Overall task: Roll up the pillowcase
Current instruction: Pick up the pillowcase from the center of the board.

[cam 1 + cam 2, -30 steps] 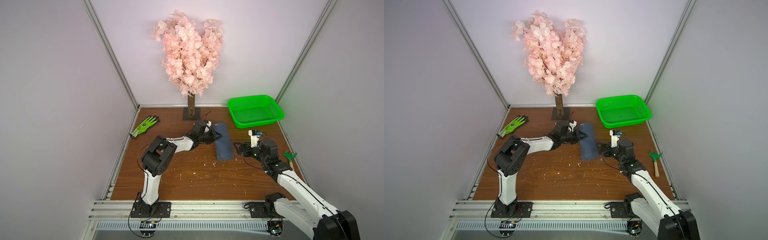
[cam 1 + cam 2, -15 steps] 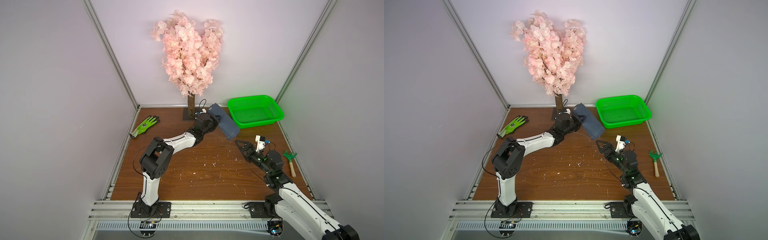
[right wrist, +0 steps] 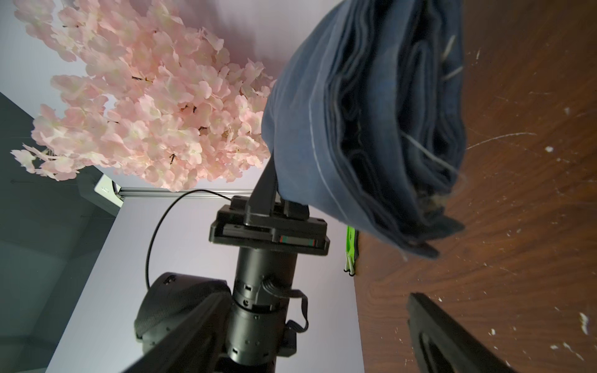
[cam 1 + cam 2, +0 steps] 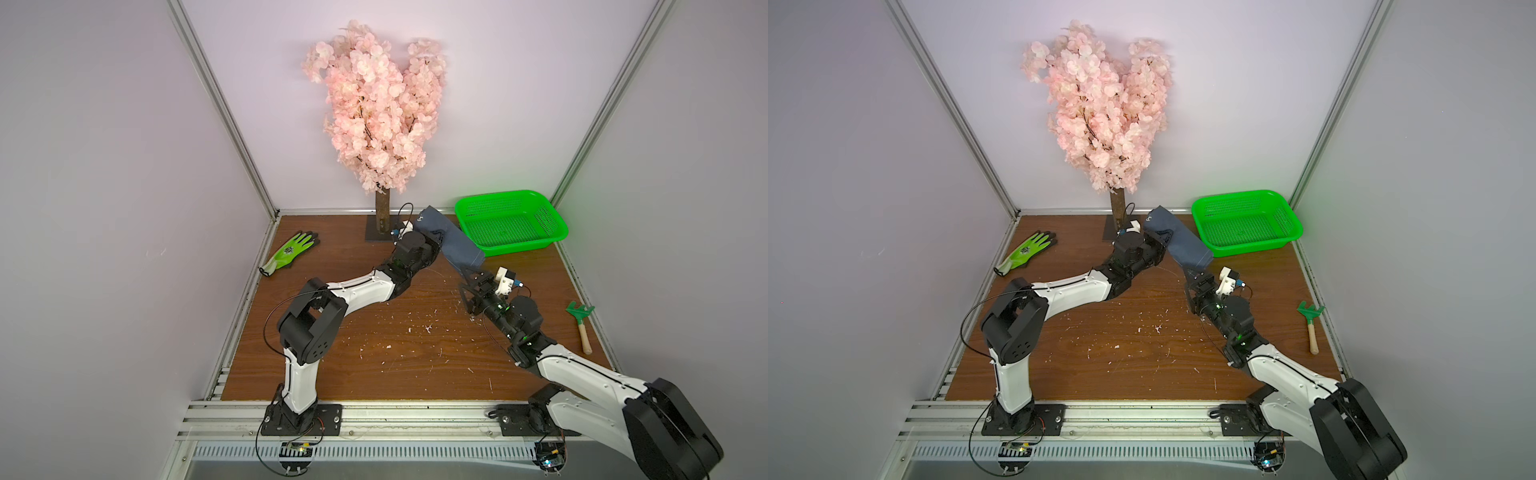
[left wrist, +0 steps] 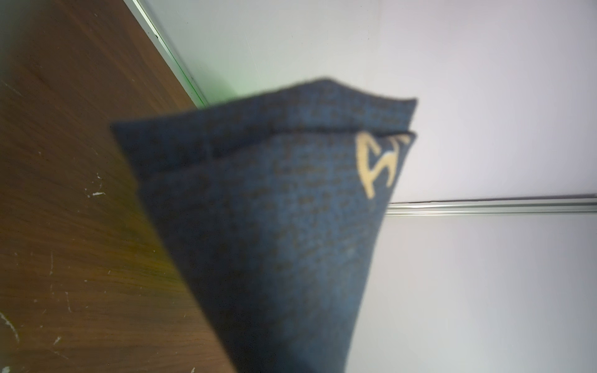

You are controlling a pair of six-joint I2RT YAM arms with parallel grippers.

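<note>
Left fingers [image 3: 263, 184]: closed narrow on the pillowcase [image 4: 455, 245], pinching the roll partway along its length.
Right fingers [image 3: 452, 329]: spread wide and empty, near the roll's lower end, on its side away from the green basket [image 4: 519, 244].
Pillowcase: already a compact roll. The right wrist view shows its layers coiled at the open end, with loose threads trailing. It hangs tilted just beside the basket's near corner, and we judge it lifted off the table [image 4: 395, 357].
Step in hand: we read the rolling itself as nearly finished. What is left is a tight roll carried and set down without loosening.
Doing it well: we want a firm left pinch, since that one grip carries the whole bundle. We bring the right fingers around the lower end and close across the full thickness, trapping the outer layer.
Set-down: we lay the free edge underneath, so the roll's own weight holds it.
Risk: a slackened pinch lets the coil spring open.
</note>
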